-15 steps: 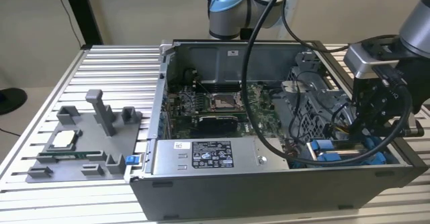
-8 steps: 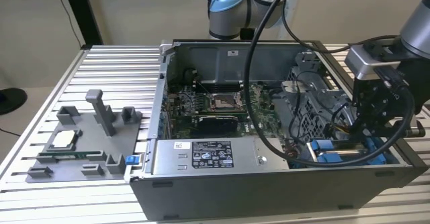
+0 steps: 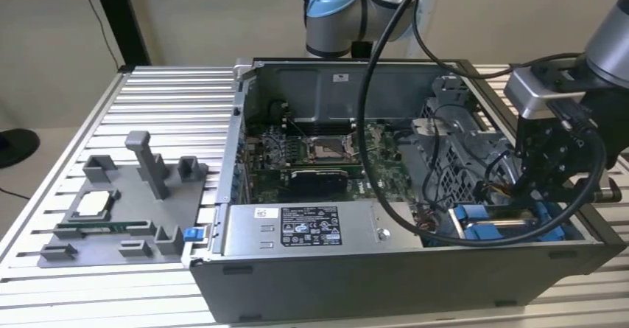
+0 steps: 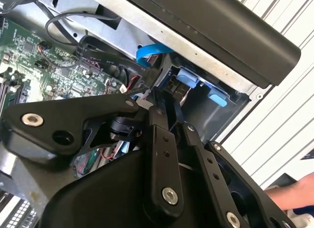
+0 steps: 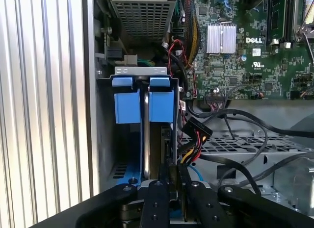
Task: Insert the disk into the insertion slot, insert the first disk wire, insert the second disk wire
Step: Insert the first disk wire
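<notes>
The open computer case [image 3: 393, 284] sits on a ribbed metal table [image 3: 167, 85] before a plain beige wall [image 3: 197, 18]. A grey fixture tray [image 3: 108, 210] lies well apart from the gripper [image 3: 538, 195], across the case. In the first wrist view I see the gripper [image 5: 173, 171] drawn narrow, though I cannot tell what it pinches, and just ahead of it the disk [image 5: 161, 105] stands in the insertion slot [image 5: 105, 139]. The second wrist view adds a person's hand [image 4: 294, 196] beyond the case wall.
</notes>
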You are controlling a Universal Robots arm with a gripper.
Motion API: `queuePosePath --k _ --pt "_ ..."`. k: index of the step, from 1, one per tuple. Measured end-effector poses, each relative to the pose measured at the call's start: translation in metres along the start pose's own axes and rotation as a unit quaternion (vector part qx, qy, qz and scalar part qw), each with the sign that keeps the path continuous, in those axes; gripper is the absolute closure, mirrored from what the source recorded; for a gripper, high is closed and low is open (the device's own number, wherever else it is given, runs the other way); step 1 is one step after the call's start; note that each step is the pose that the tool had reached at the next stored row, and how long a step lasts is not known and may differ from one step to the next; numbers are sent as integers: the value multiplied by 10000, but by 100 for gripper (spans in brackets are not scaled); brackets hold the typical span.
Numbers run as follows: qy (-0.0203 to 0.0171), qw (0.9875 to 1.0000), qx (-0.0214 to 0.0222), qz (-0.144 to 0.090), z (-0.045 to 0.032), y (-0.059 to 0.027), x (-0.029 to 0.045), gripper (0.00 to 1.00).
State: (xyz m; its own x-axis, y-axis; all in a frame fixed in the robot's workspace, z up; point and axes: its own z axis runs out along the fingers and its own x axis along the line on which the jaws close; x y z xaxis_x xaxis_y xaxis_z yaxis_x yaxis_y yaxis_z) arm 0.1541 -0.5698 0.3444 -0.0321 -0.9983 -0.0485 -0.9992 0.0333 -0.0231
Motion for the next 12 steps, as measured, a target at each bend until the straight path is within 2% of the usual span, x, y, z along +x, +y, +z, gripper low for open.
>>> queuePosePath --k 12 --pt "1 10000 2 35 9 0 15 100"
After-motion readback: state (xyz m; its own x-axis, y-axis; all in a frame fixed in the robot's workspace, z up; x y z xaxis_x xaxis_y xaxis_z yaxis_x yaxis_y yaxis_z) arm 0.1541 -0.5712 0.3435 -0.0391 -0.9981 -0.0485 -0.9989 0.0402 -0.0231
